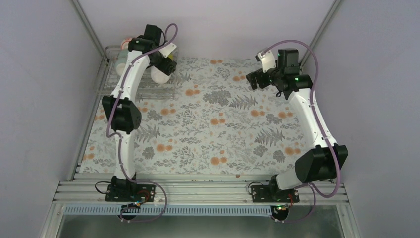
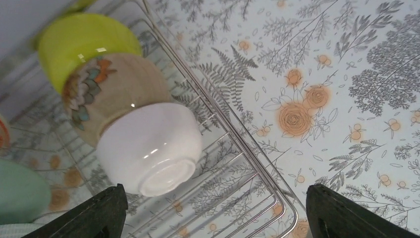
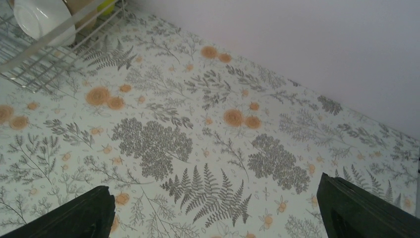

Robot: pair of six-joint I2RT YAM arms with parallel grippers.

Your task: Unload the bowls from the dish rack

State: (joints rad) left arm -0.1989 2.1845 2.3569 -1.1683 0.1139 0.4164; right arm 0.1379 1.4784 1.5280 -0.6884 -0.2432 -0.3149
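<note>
Along the dish rack (image 2: 246, 148) edge, three bowls (image 2: 148, 148) lean together.

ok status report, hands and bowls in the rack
Left hand open above silver wire dish rack, nothing held. Right hand open, empty, over floral tablecloth. Glossy white round bowl nearest, tipped in rack, untouched. No obstruction seen.

The silver wire dish rack (image 1: 157, 92) stands at the far left corner of the table (image 1: 223, 134). Three bowls lie in it on their sides, pressed in a row: a yellow-green bowl (image 2: 84, 42), a tan flower-patterned bowl (image 2: 114, 94), and a white bowl (image 2: 148, 153) with its foot facing outward. A pale mint bowl (image 2: 20, 191) sits beside them.
</note>
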